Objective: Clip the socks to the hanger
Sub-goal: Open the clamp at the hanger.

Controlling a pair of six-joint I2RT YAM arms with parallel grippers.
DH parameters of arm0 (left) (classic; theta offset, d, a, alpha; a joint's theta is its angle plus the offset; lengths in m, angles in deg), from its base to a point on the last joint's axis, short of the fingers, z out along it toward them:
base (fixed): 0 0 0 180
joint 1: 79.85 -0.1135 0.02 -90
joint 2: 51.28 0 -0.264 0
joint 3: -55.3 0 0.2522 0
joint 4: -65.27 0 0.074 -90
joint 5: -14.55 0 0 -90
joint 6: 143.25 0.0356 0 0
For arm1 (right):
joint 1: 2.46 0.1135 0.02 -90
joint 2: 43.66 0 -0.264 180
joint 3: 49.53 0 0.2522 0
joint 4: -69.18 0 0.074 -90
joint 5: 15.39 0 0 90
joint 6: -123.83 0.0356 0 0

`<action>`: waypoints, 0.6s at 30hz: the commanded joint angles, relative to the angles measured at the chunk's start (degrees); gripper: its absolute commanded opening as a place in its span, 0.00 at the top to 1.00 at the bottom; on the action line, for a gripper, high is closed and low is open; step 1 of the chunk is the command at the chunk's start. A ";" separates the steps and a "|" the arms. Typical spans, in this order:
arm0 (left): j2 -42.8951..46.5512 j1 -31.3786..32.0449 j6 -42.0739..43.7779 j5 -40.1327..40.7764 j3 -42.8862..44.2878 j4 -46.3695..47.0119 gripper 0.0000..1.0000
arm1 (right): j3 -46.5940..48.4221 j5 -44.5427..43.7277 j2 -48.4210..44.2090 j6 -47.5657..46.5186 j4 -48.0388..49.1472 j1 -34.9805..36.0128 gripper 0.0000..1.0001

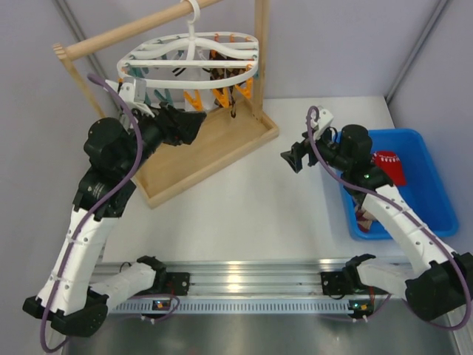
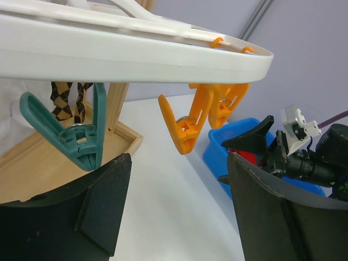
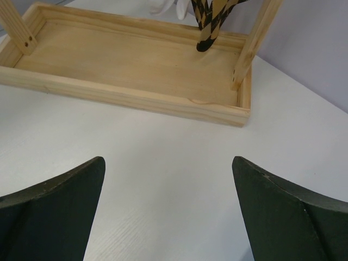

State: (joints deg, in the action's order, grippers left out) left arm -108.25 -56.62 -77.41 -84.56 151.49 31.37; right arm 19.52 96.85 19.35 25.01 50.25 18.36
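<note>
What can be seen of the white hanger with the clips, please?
The hanger is a white oval frame, plastic by its look, with inner crossbars and a top hook over the wooden rod, so it hangs roughly level above the wooden tray. Teal clips and orange clips dangle from its rim; those seen close up hold nothing. Dark-and-beige checked socks hang from it among them. The left gripper hovers just under the clips with open jaws, not touching.

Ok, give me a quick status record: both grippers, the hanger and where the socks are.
left gripper: open, empty, close to the teal clip
right gripper: open, empty, above the table
hanger: on the wooden rod, patterned socks hanging from it
blue bin: red sock inside
</note>
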 commanded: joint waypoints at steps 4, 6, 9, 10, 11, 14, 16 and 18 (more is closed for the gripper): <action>-0.42 2.44 1.40 5.05 1.07 6.07 0.24 | 3.60 -0.27 0.81 -0.50 2.88 -0.43 0.00; -0.60 2.70 0.70 6.63 0.89 7.39 0.24 | 3.77 -0.18 0.89 -0.32 3.06 -0.43 0.00; -1.12 3.23 -0.18 7.96 1.15 8.97 0.24 | 3.95 -0.09 0.89 0.29 3.15 -0.43 0.00; -1.21 3.32 -0.79 8.40 1.24 10.02 0.24 | 4.04 0.00 0.89 0.38 3.32 -0.34 0.00; -1.65 3.49 -0.97 8.57 1.76 10.29 0.24 | 3.95 0.34 0.98 0.56 3.41 -0.34 0.00; -2.70 3.93 -1.94 8.58 3.08 10.91 0.24 | 4.13 1.14 1.24 0.56 3.41 -0.25 0.00; -3.67 4.20 -2.38 11.64 4.39 10.91 0.25 | 4.48 1.31 1.51 0.47 3.41 -0.17 0.00; -4.20 4.81 -2.21 12.79 5.19 10.91 0.26 | 5.00 1.67 1.86 0.56 3.41 -0.08 0.00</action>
State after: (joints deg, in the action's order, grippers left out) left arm -111.85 -52.60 -78.79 -75.14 153.46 37.99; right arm 20.92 97.20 20.72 25.07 50.49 18.38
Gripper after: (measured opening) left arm 0.745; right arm 0.996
